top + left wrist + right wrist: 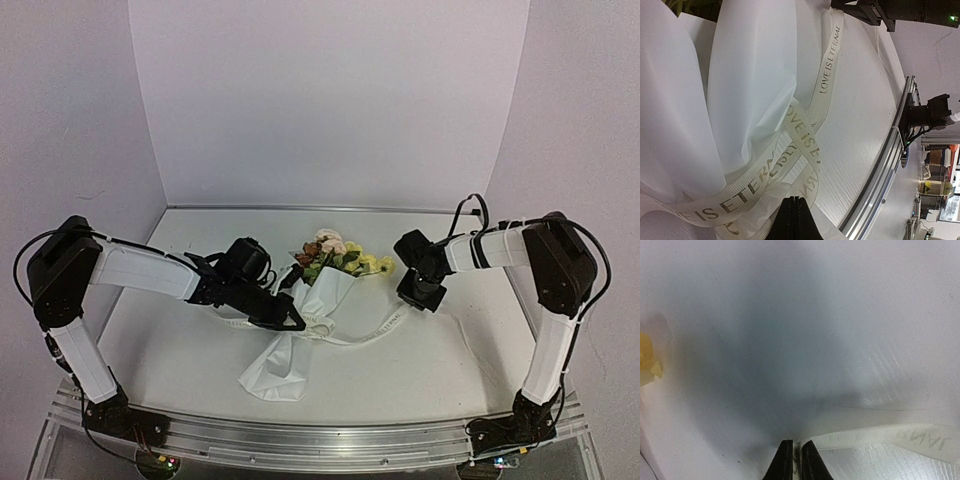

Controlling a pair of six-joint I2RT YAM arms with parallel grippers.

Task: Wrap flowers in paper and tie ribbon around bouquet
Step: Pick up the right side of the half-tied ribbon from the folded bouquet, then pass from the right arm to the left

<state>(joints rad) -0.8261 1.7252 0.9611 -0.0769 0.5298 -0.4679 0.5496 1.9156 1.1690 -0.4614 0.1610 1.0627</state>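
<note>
The bouquet (pixel 325 295) lies central on the worktop (pixel 460 370), with open room either side and the ribbon (pixel 805 145) looped at its waist. The left hand (pixel 794 217), fingers together, crowds that loop. The right hand (pixel 796 460) is clamped on the ribbon's tail.

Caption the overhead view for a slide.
Right gripper pinches the ribbon looped round the paper-wrapped bouquet; left gripper sits at its crossing.

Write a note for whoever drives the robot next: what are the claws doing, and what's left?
Left claw: shut, tips at the crossing of the long cream lettered fabric ribbon; grip unclear.
Right claw: shut on that ribbon's free end.
White paper cone holds the yellow, pink and cream artificial flowers, between both claws.
Done: wrapping; ribbon looped around the cone.
Left: probably pull the loose loops tight.
</note>
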